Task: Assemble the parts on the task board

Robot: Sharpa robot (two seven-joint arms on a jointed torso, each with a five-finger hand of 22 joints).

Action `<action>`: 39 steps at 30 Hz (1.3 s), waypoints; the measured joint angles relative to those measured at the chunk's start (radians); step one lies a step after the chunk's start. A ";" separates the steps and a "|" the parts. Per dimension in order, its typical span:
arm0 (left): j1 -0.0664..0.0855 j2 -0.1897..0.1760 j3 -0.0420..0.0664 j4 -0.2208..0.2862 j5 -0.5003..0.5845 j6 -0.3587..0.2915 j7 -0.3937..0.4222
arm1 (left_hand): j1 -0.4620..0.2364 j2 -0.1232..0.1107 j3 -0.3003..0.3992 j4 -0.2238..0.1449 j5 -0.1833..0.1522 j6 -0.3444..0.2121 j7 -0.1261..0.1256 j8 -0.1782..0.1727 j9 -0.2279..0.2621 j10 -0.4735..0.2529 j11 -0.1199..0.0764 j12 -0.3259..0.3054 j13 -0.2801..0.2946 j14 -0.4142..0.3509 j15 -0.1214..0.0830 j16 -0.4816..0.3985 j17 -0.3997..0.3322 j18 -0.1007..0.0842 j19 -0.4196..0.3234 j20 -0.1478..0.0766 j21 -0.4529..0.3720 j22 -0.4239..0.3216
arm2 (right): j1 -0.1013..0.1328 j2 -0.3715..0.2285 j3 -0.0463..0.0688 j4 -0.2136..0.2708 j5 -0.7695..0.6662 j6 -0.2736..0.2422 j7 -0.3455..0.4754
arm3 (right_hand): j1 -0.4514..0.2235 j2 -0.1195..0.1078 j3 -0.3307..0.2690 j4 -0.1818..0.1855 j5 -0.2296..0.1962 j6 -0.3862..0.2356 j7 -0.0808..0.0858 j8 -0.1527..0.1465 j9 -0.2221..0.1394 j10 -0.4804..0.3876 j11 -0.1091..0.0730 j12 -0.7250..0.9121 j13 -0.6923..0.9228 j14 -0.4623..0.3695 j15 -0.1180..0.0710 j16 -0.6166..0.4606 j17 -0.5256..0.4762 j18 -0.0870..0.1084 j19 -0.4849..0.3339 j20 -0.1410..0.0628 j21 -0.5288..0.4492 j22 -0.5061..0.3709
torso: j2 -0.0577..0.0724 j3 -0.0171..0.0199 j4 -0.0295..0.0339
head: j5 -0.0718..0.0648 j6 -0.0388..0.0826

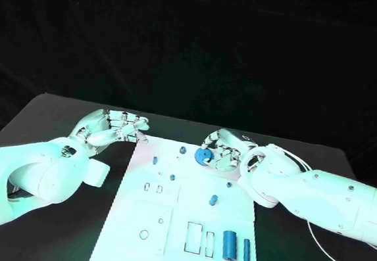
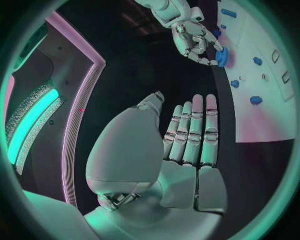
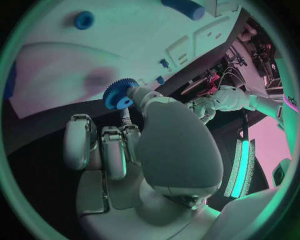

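The white task board [image 1: 181, 249] lies in the middle of the black table. My right hand [image 1: 231, 151] hovers over the board's far end and pinches a blue gear [image 1: 204, 157] between thumb and a finger; the right wrist view shows the gear [image 3: 119, 93] at the fingertips of that hand [image 3: 125, 145], just above the board [image 3: 62, 65]. My left hand [image 1: 117, 126] is by the board's far left corner. In the left wrist view its fingers [image 2: 190, 135] are stretched out and hold nothing. Small blue pegs [image 1: 212, 200] stand in the board.
Two blue cylinders [image 1: 228, 244] lie at the board's near right, beside rectangular slots [image 1: 194, 236]. A round hole [image 1: 144, 234] is at the near left. The left wrist view also shows the right hand [image 2: 194, 40] with the gear [image 2: 222, 56].
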 measured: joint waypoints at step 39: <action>0.000 0.007 0.000 0.003 0.000 -0.003 0.006 | 0.004 -0.004 0.003 0.003 0.000 0.000 0.000 0.000 0.001 0.000 0.000 0.000 0.001 0.000 0.000 0.004 0.002 0.000 0.000 0.000 0.000 0.001 | -0.044 0.237 -0.011 -0.155 -0.223 -0.016 -0.072 | -0.035 -0.020 0.030 -0.025 0.001 0.010 -0.003 0.011 0.001 0.000 0.000 0.000 0.000 0.000 0.000 0.000 0.001 0.000 0.003 -0.003 0.006 -0.001 | 0.001 0.0012 -0.0008 | 0.010 -0.012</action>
